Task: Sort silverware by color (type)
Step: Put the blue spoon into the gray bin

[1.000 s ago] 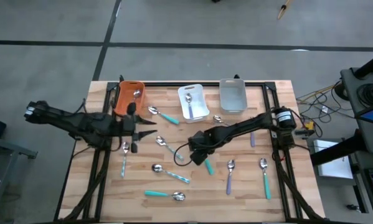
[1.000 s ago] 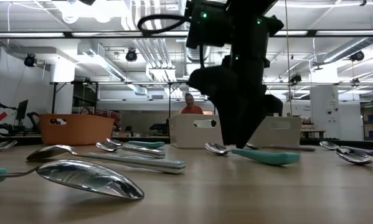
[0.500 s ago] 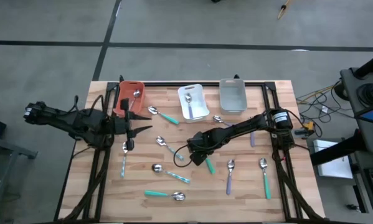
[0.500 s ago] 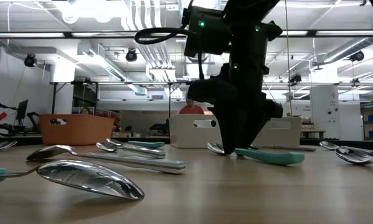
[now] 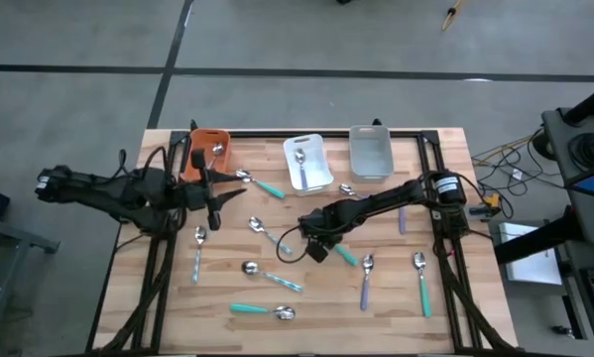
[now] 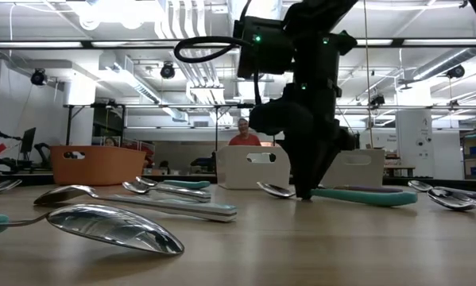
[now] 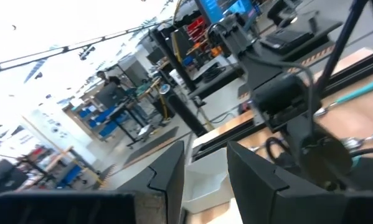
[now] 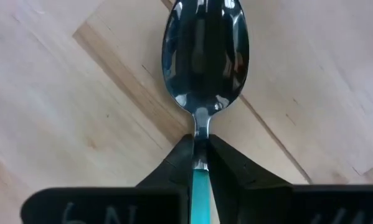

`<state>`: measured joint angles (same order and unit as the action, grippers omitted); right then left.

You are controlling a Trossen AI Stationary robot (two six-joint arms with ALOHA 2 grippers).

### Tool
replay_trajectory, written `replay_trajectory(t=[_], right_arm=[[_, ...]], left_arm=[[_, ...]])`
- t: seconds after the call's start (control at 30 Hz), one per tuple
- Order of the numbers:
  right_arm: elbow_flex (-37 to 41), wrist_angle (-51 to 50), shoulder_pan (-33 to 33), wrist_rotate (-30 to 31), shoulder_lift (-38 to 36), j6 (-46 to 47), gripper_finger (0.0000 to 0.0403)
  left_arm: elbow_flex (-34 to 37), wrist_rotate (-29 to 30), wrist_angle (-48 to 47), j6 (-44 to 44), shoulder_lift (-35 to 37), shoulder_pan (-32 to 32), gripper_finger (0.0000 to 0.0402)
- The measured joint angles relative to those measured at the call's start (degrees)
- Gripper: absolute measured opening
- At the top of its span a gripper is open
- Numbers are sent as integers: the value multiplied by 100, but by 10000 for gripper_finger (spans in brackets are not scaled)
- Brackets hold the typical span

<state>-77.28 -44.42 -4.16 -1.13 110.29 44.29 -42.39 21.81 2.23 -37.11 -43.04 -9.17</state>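
Note:
A teal-handled spoon (image 8: 204, 56) lies near the table's middle, and my right gripper (image 5: 317, 245) is shut on it from above. In the low view its bowl (image 6: 272, 189) and teal handle (image 6: 370, 196) stick out on either side of the fingers. My left gripper (image 5: 221, 194) hovers level beside the orange bin (image 5: 195, 159), open, with nothing between its fingers (image 7: 167, 171). Several more spoons lie flat on the wood: teal-handled ones (image 5: 261, 184) (image 5: 421, 283), a purple one (image 5: 365, 280) and striped ones (image 5: 267, 236). My right gripper pinches the spoon's thin neck (image 8: 200, 132), where the metal meets the teal handle, between its two fingertips. The fingers point steeply down and lie across the spoon. The bowl faces up, and the spoon lies about level at the tabletop; whether it is lifted clear I cannot tell.
Three bins stand along the far edge: the orange one with a spoon inside, a white one (image 5: 316, 177) with a spoon, and a grey one (image 5: 370, 152). Black frame rails (image 5: 430, 174) border the table. A person shows in the room behind (image 6: 243, 132).
My right gripper has sunk a little and shut on the spoon's neck. The spoon has turned about on the table, its teal handle swinging toward the right edge. My left gripper has rolled about its own axis beside the orange bin.

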Motion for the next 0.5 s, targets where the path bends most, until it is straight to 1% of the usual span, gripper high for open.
replay_trajectory(t=[0.1,0.17,0.3,0.4,0.5], right_arm=[[41,-275,116,-173,-221,-206,22],[31,-209,227,-305,-460,-376,22],[13,-133,556,-689,-997,-638,21],[18,-129,886,-737,-1428,-710,21],[11,-103,1326,-727,-1900,-781,20]], left_arm=[[0,-229,103,-222,-93,324,103],[0,-509,166,-316,-161,608,103],[-2,-1269,209,-352,-225,1292,103],[-66,-1857,224,-216,-256,1880,103],[-94,-2313,232,-73,-313,2499,103]])
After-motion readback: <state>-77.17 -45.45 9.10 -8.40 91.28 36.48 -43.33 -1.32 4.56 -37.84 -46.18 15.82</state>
